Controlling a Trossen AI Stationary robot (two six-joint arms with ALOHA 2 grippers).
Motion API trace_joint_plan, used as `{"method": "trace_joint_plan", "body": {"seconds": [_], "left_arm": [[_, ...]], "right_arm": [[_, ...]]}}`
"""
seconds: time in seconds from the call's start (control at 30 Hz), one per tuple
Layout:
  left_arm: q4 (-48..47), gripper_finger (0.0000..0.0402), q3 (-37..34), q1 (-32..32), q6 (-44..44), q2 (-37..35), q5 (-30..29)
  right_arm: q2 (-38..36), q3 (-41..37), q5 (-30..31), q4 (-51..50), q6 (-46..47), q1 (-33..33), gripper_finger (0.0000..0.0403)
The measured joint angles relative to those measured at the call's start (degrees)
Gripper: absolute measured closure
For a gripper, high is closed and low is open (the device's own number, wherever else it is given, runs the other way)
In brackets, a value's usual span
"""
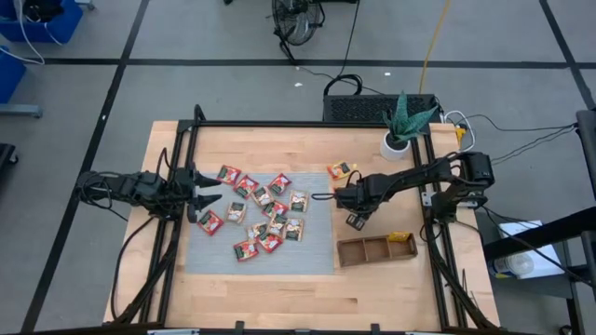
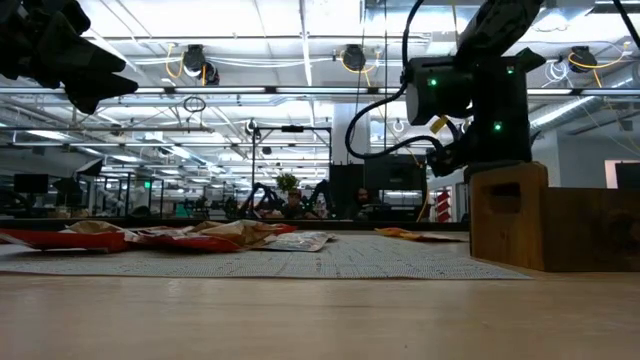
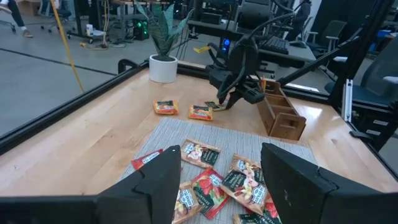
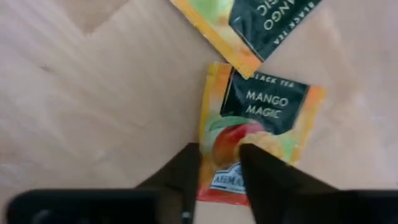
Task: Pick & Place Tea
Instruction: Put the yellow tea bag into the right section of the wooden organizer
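Several red, white and green tea sachets (image 1: 265,214) lie flat on the grey mat (image 1: 312,256); they also show in the left wrist view (image 3: 214,180). Two yellow-orange sachets (image 1: 342,170) lie on bare wood past the mat's far right corner. My right gripper (image 1: 343,197) is there, fingers down, nearly shut on another yellow-orange mango sachet (image 4: 258,118) lying on the wood. My left gripper (image 1: 207,188) hovers open over the mat's left edge. One yellow sachet (image 1: 399,237) lies in the brown tray (image 1: 372,251). My right gripper (image 4: 219,165) has the mango sachet's near end (image 4: 224,177) between its two fingers, coming from above. One finger (image 4: 183,171) is at the sachet's side edge, the other (image 4: 267,171) over its face. The sachet looks flat on the wood; whether it is lifted cannot be told.
A second mango sachet (image 4: 261,25) lies just beyond the held one. The wooden three-compartment tray (image 3: 283,115) stands at the near right of my right gripper. A potted plant (image 1: 402,130) stands at the far right corner. Dark frame rails run along both table sides.
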Motion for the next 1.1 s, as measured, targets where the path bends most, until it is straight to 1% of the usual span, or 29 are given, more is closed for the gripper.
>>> {"method": "trace_joint_plan", "body": {"seconds": [0.1, 0.17, 0.23, 0.33, 0.5, 0.67, 0.73, 0.8, 0.9, 1.03, 1.1], "left_arm": [[0.02, 0.0178, 0.0, 0.0, -0.02, -0.02, 0.0], [0.0, 0.0178, 0.0, 0.0, 0.0, 0.0, 0.0], [0.0, 0.0178, 0.0, 0.02, 0.0, 0.0, 0.0], [0.02, 0.0178, 0.0, 0.02, -0.02, 0.0, 0.0], [-0.04, 0.0178, 0.0, 0.01, -0.02, -0.01, 0.01], [0.04, 0.0179, 0.0, 0.02, -0.02, -0.02, 0.0], [0.04, 0.0178, 0.0, 0.02, 0.0, -0.02, 0.0], [0.02, 0.0178, 0.0, 0.0, 0.0, -0.02, 0.0], [0.03, 0.0178, 0.0, 0.02, 0.0, 0.0, 0.0], [0.02, 0.0178, 0.0, 0.0, -0.02, -0.01, 0.0], [0.02, 0.0178, 0.0, 0.01, -0.01, -0.01, 0.0]], "right_arm": [[-0.01, -1.16, 0.79, 0.64, -1.78, 0.01, 0.037], [-0.09, -1.54, 0.96, 1.42, -4.05, 0.47, 0.0391], [-0.6, -1.55, 1.9, 2.04, -5.73, 1.27, 0.0392], [-3.45, -1.03, 4.52, 3.72, -6.85, 2.84, 0.0398], [-12.82, -0.24, 6.7, 3.1, -3.87, 5.99, 0.0401], [-23.31, 0.17, 14.46, 0.26, 4.36, 12.59, 0.0402], [-26.93, 0.17, 18.22, -0.95, 9.32, 15.87, 0.0402], [-28.98, 0.27, 20.69, -3.36, 15.66, 19.75, 0.0402], [-29.95, 0.22, 20.51, -6.98, 25.32, 26.3, 0.0402], [-29.9, 0.22, 18.64, -8.02, 38.01, 33.98, 0.0402], [-29.59, 0.25, 18.9, -8.17, 44.09, 37.77, 0.0402]]}}
